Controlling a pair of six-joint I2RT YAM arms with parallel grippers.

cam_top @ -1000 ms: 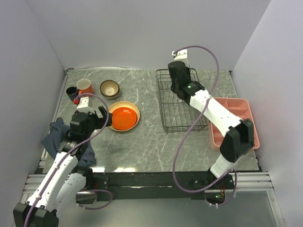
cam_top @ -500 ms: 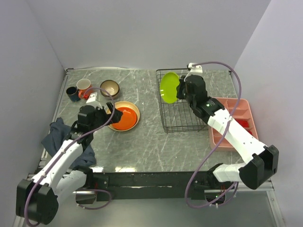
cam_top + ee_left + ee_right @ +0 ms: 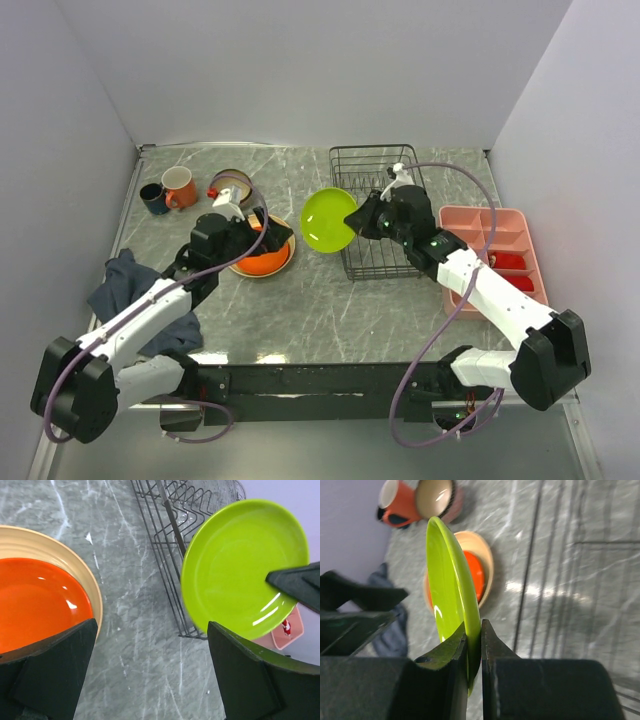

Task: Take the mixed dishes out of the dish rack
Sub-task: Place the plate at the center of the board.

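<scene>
My right gripper (image 3: 357, 218) (image 3: 474, 625) is shut on the rim of a lime-green plate (image 3: 328, 220) (image 3: 445, 580) (image 3: 240, 565). The plate hangs tilted in the air just left of the black wire dish rack (image 3: 345, 265) (image 3: 165, 540). My left gripper (image 3: 272, 232) (image 3: 151, 625) is open and empty. It hovers over an orange-red plate (image 3: 262, 264) (image 3: 35, 600) stacked on a tan plate (image 3: 287, 250) (image 3: 75, 570), facing the green plate. An orange mug (image 3: 180, 187), a dark-blue cup (image 3: 152, 197) and a brown bowl (image 3: 232, 180) stand at the far left.
A pink divided tray (image 3: 500, 225) with red items (image 3: 510, 260) lies right of the rack. A blue cloth (image 3: 125, 290) is crumpled at the table's left edge under the left arm. Grey walls close in the table on three sides.
The right arm has lifted the green plate out of the rack and carried it left and nearer. The left arm has swung right over the stacked plates, its gripper still open.
</scene>
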